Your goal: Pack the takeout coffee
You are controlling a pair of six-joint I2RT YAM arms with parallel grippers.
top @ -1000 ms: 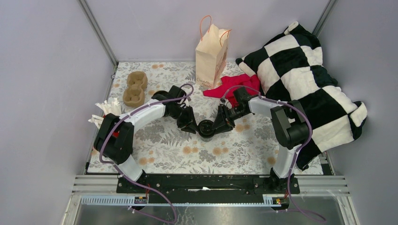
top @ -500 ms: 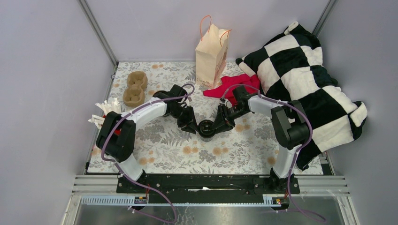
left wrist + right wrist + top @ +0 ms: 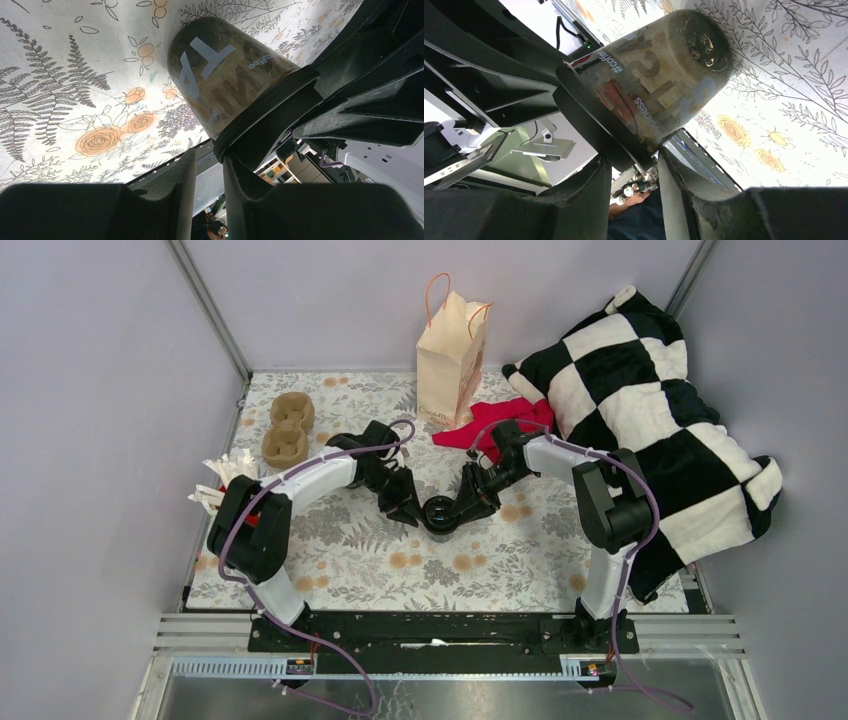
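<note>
Left pincer (image 3: 205, 172): fingers drawn in narrow on the lid (image 3: 270, 112), part open at the cup's rim.
Right pincer (image 3: 629, 175): fingers straddle the same rim from the opposite side. They press it.
Cup: it sits between the two pincers, whose tips meet at it over mid-table. The lid is on. The base is turned into the right wrist view, so it does not sit flat on the table (image 3: 400, 580).
Room toward the bases: bare flowered table runs from the pincers to the near rail (image 3: 450, 635).
Room beyond: the bag (image 3: 450, 360) stands upright past both pincers, by the back wall. The red cloth (image 3: 500, 420) lies between the right pincer and the bag, at the bag's foot.
Right side: the checked cushion (image 3: 640, 410) fills the edge outside the right arm, close against its elbow, leaving little room there.
Left side: the tray (image 3: 287, 427) and straws (image 3: 225, 475) lie well outside the left pincer, near the left wall. The left arm's elbow is just beside the straws.
Change: the cup and both pincers are where they were a second ago. The right arm's elbow has shifted slightly inward, away from the cushion. The left arm has barely moved.
</note>
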